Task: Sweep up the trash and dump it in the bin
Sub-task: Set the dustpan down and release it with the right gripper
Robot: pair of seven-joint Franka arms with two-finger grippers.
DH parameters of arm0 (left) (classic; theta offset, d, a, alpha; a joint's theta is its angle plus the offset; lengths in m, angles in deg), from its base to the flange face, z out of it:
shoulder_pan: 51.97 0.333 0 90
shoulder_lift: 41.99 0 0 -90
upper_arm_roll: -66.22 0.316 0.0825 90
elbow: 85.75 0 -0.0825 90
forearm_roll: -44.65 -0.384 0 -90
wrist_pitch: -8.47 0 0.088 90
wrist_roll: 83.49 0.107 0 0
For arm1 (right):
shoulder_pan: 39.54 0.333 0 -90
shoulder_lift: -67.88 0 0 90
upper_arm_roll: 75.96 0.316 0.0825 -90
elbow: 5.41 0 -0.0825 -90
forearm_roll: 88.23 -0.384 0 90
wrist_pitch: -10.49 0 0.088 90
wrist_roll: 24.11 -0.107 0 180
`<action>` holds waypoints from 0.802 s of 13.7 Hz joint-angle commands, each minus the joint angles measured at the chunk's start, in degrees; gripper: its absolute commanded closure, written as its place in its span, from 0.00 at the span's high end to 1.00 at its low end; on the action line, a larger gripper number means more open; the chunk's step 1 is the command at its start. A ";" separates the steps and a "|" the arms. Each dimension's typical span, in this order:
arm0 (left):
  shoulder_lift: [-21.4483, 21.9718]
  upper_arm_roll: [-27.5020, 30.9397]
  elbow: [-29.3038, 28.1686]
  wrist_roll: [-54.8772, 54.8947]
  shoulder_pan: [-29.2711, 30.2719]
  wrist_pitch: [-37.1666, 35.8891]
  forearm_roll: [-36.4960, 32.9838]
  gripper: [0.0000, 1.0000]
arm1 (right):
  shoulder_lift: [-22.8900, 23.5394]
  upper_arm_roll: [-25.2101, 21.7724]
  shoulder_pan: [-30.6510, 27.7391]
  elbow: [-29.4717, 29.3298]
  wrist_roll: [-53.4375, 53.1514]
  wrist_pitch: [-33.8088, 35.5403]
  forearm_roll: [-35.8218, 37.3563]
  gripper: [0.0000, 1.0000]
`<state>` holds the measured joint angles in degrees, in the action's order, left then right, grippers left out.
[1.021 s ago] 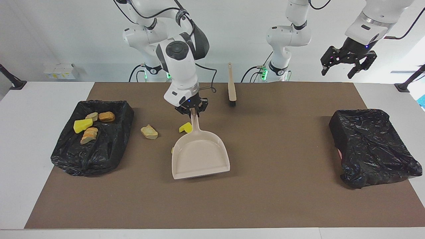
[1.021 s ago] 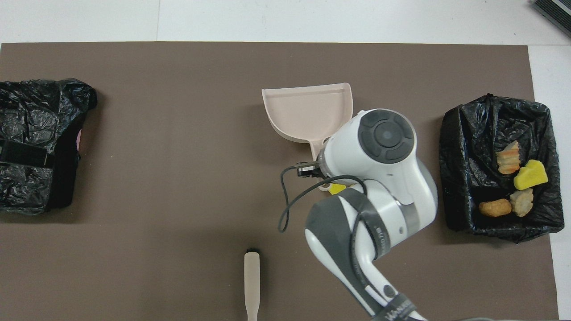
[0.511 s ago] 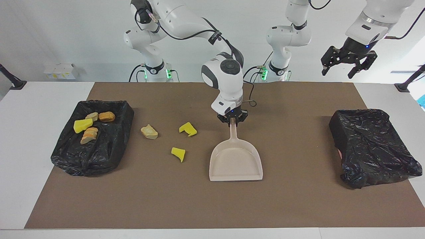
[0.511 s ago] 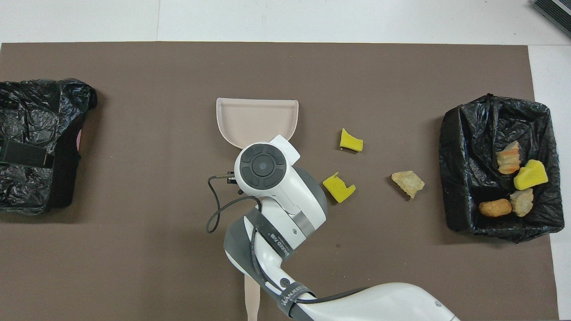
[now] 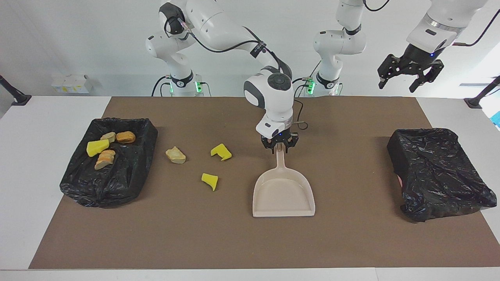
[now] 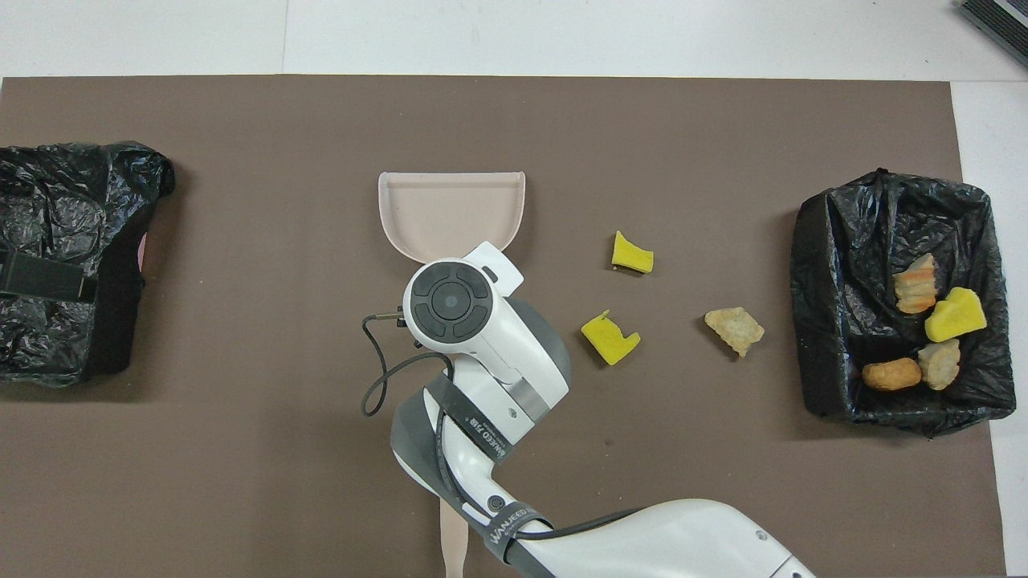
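My right gripper (image 5: 279,145) is opening around the handle of the beige dustpan (image 5: 284,193), whose empty pan (image 6: 451,213) points away from the robots at mid-mat. Three loose pieces of trash lie on the mat beside it, toward the right arm's end: a yellow wedge (image 5: 221,152) (image 6: 610,339), a second yellow wedge (image 5: 210,181) (image 6: 632,253) and a tan lump (image 5: 175,155) (image 6: 735,330). The black-lined bin (image 5: 129,171) (image 6: 827,265) at that end holds several pieces. My left gripper (image 5: 410,75) waits open, raised over the left arm's end.
A second black-lined bin (image 5: 437,171) (image 6: 64,257) sits at the left arm's end of the brown mat. The beige brush handle (image 6: 454,538) lies near the robots, partly under the right arm; in the overhead view the wrist hides the right gripper.
My right gripper carried the dustpan from beside the trash toward the left arm's end, uncovering the two yellow wedges. The left arm has not moved.
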<state>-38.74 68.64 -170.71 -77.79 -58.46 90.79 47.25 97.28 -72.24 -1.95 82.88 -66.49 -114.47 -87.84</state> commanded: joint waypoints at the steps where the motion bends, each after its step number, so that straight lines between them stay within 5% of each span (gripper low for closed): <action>1: 0.44 -0.22 0.14 0.27 0.25 -0.05 0.30 1.00 | -6.95 0.15 -0.14 2.23 -0.86 5.93 0.76 1.00; 6: 0.09 -0.92 0.14 0.10 -0.71 2.49 0.30 1.00 | -22.60 0.41 0.38 14.35 -1.47 11.56 -0.30 1.00; 11: -0.96 -0.93 -3.28 -3.06 -5.63 10.38 0.22 1.00 | -28.67 0.50 2.92 19.97 -6.21 17.57 -5.82 1.00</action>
<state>-39.62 67.12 -171.80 -79.05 -61.61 97.23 47.27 71.72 -71.74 -0.43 98.15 -69.59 -96.08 -90.85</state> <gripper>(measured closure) 0.000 0.000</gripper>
